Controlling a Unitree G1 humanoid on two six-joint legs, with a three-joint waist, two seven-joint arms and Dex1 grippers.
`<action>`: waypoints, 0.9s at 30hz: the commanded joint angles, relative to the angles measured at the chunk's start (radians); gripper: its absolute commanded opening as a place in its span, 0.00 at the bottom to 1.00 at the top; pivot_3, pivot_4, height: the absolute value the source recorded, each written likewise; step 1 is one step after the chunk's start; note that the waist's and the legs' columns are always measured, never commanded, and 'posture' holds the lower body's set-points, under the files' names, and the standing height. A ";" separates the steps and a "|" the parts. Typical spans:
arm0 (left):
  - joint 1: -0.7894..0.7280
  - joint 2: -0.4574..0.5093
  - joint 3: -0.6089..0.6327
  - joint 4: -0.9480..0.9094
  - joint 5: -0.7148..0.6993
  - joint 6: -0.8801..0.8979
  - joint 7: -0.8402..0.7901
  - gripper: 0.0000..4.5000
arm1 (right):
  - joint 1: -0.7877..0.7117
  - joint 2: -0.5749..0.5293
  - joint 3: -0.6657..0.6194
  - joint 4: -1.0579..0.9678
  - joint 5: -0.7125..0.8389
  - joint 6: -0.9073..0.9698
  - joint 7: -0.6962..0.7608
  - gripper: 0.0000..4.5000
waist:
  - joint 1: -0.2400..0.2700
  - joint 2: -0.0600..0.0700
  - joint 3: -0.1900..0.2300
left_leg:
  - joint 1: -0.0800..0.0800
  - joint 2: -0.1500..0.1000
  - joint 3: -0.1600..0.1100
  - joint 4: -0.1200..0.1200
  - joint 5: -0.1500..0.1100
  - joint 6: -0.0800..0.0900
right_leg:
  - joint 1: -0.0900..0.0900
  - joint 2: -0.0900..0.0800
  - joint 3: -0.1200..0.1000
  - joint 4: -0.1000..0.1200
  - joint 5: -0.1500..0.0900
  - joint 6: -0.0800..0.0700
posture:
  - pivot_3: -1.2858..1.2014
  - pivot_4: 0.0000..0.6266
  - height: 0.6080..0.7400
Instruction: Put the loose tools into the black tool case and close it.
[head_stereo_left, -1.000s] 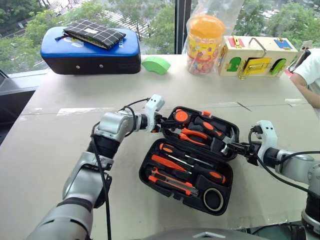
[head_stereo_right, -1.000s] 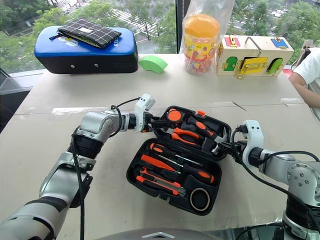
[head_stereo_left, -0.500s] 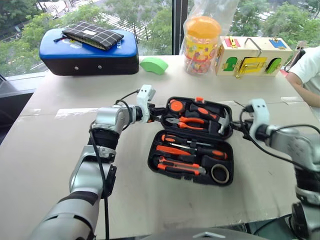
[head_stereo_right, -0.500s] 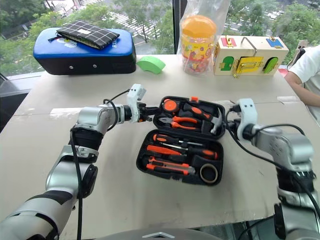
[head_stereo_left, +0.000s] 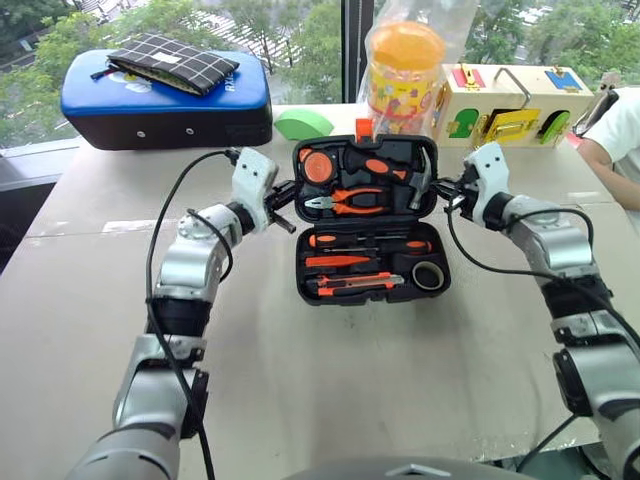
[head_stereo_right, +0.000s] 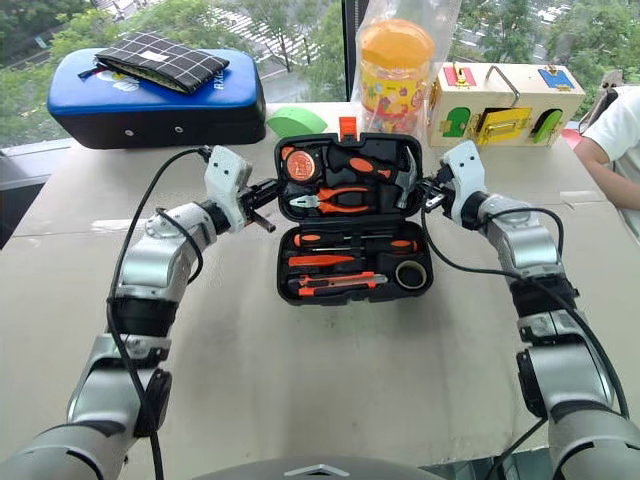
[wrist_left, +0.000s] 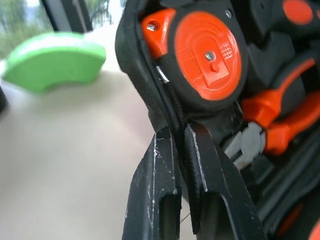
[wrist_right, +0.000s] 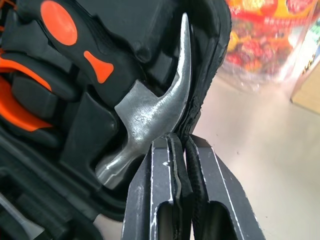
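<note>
Along the table's (head_stereo_left: 330, 380) far edge: blue-topped black case (head_stereo_left: 165, 100) at the left corner, a checked pouch (head_stereo_left: 172, 62) lying on it. Then green wedge (head_stereo_left: 303, 123), orange-lidded jar (head_stereo_left: 402, 70), and wooden latch box (head_stereo_left: 510, 104) toward the right corner; a person's sleeve (head_stereo_left: 622, 125) at the right edge.

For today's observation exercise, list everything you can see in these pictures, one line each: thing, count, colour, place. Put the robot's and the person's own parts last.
Table: one, beige.
Black tool case: one, open, lid raised, table centre.
Tools in case: orange-and-black; hammer, pliers, tape measure in lid; screwdrivers, cutter, tape roll in base.
Blue-topped case: one, far left.
Checked pouch: one, black, on that case.
Green block: one, behind tool case.
Jar: one, orange-lidded, far centre.
Latch box: one, wooden, far right.
Person's sleeve: white, right edge.
Left gripper: shut on lid's edge.
Right gripper: shut on lid's opposite edge.
</note>
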 joint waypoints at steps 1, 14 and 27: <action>0.089 0.048 -0.005 -0.140 0.037 -0.179 -0.066 0.01 | 0.142 -0.055 -0.094 -0.293 0.038 -0.004 0.009 0.00 | 0.007 0.000 0.000 | 0.000 -0.001 0.000 0.000 0.000 0.000 | 0.000 -0.001 0.000 -0.001 0.000 0.000 | 0.52 0.24 1.00; 0.368 0.632 0.208 -0.265 -0.464 0.450 -0.656 0.50 | 0.831 -0.330 -0.332 -0.873 0.071 0.145 0.118 0.27 | 0.016 0.001 0.001 | 0.003 0.006 0.004 0.004 -0.003 0.005 | 0.003 -0.001 -0.003 -0.005 -0.003 -0.004 | 0.52 0.24 1.00; 0.295 0.580 0.127 -0.482 -0.595 0.596 -0.695 0.01 | 0.721 -0.310 -0.003 -1.049 0.248 0.519 0.052 0.00 | 0.018 -0.002 0.001 | 0.004 0.008 0.003 0.005 -0.003 0.005 | 0.006 -0.002 -0.007 -0.008 -0.004 -0.005 | 0.52 0.24 1.00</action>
